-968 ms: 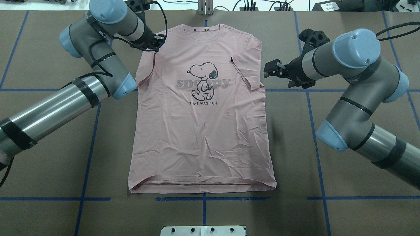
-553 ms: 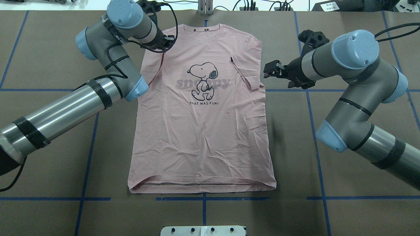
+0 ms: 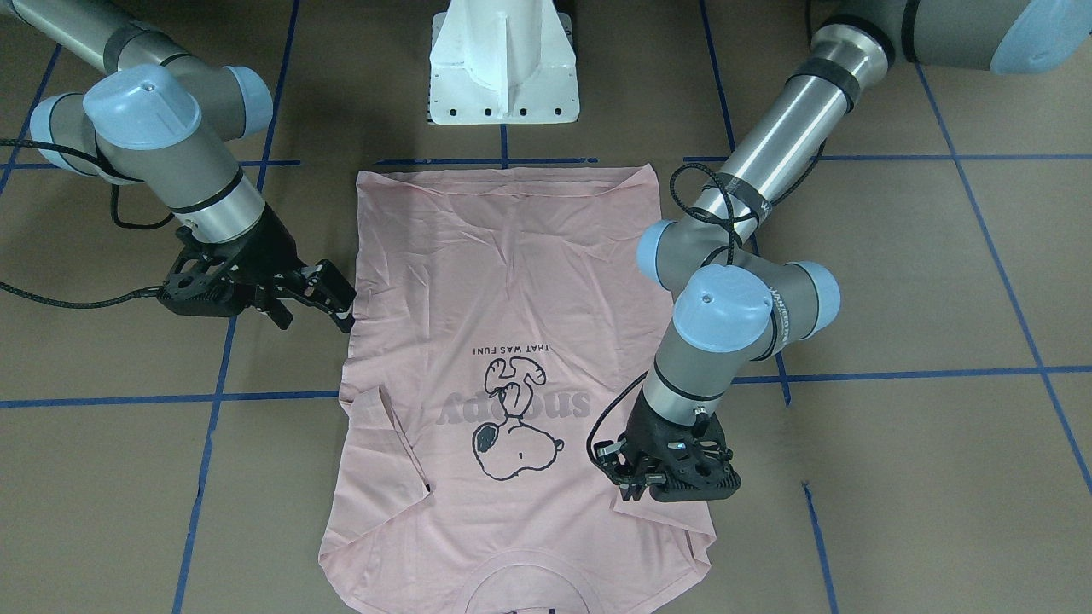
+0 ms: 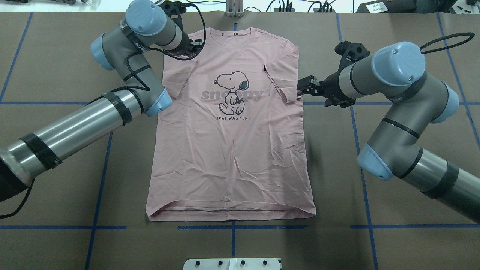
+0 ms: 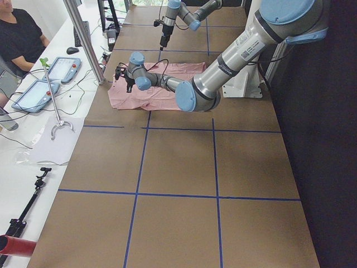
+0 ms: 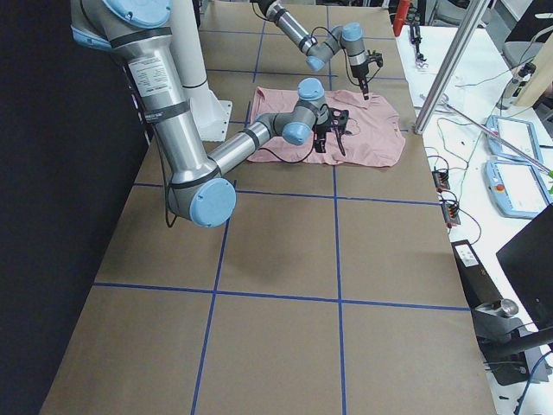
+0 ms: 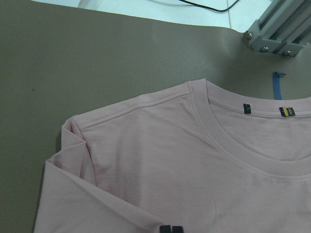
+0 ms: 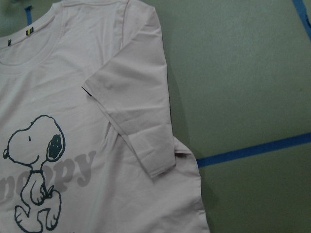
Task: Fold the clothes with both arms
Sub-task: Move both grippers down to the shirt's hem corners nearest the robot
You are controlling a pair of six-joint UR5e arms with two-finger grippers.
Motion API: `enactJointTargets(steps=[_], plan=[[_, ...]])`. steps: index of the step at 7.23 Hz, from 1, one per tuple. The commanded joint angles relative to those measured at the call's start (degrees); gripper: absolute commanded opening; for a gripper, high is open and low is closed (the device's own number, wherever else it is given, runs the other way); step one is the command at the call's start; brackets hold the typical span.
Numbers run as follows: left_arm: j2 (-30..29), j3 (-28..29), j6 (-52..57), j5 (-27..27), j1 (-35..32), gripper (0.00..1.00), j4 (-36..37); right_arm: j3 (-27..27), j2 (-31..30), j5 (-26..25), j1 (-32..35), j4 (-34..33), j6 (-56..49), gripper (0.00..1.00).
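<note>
Brown papered table (image 4: 56,180) is carrying the pink T-shirt (image 4: 232,157), lying flat and print up at mid-frame, collar toward the top. Left gripper (image 4: 194,42), upper left, is seemingly pinching a folded-in sleeve; right gripper (image 4: 304,86) is hovering with fingers spread, just beside the shirt's right edge. Fabric is looking light, limp and crease-prone, so I am judging hems and shoulder seams the surest holds.

overhead+front: steep, opposed | sides: far, table-long | wrists: close, T-shirt (image 7: 170,160)
</note>
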Motion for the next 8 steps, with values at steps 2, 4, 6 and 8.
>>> enactJointTargets(steps=[2, 4, 6, 8], plan=[[12.60, -19.75, -2.63, -0.48, 1.24, 0.84, -0.11, 8.36, -3.21, -7.36, -13.36, -3.07, 20.06, 1.00], [13.69, -20.24, -2.63, -0.48, 1.69, 0.83, -0.11, 18.31, -4.28, -21.22, -27.24, -21.92, 31.29, 0.94], [14.13, -20.06, -2.63, -0.48, 1.69, 0.84, -0.20, 18.78, -8.92, -25.59, -32.06, -23.05, 39.00, 0.79], [14.13, -19.89, -2.72, -0.48, 1.69, 0.85, -0.82, 18.87, -12.88, -25.08, -32.06, -23.05, 42.95, 0.74]])
